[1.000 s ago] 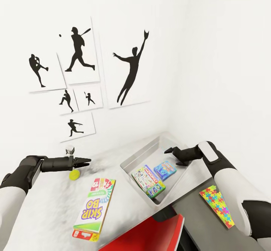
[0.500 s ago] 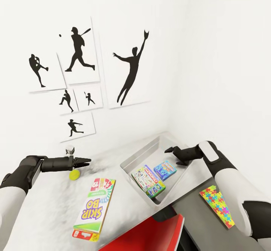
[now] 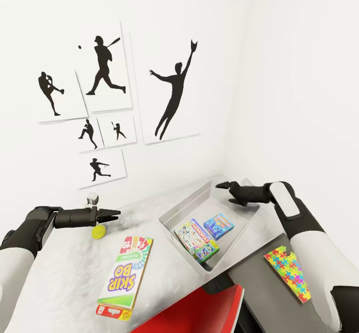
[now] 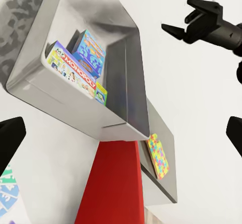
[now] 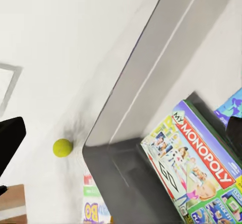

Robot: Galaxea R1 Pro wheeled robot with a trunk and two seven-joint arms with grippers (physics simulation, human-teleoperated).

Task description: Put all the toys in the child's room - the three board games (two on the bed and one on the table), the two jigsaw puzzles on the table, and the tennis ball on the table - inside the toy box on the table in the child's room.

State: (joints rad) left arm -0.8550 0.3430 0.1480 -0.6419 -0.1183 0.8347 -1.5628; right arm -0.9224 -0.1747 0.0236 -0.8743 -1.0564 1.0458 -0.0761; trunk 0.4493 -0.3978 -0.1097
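Note:
The grey toy box [image 3: 185,204] stands on the table [image 3: 60,278] and holds two board games: a Monopoly box [image 3: 196,239] and a small blue box [image 3: 218,225]. A third board game, Skip-Bo [image 3: 124,277], lies flat on the table nearer me. Just below and beside my left gripper [image 3: 112,215] rests the tennis ball [image 3: 98,231]; that gripper is open and empty. My right gripper [image 3: 224,193] hovers open and empty above the toy box's far edge. One jigsaw puzzle [image 3: 287,272] lies on the darker section at the right. The bed is out of view.
A red chair [image 3: 199,310] is tucked under the table's front edge. A small white and dark object [image 3: 92,199] stands near the wall behind my left gripper. Framed baseball silhouettes [image 3: 172,91] hang on the white wall, with a corner at the right.
My right gripper has risen and drawn back from inside the toy box to above its far edge. The left arm and the toys have not moved.

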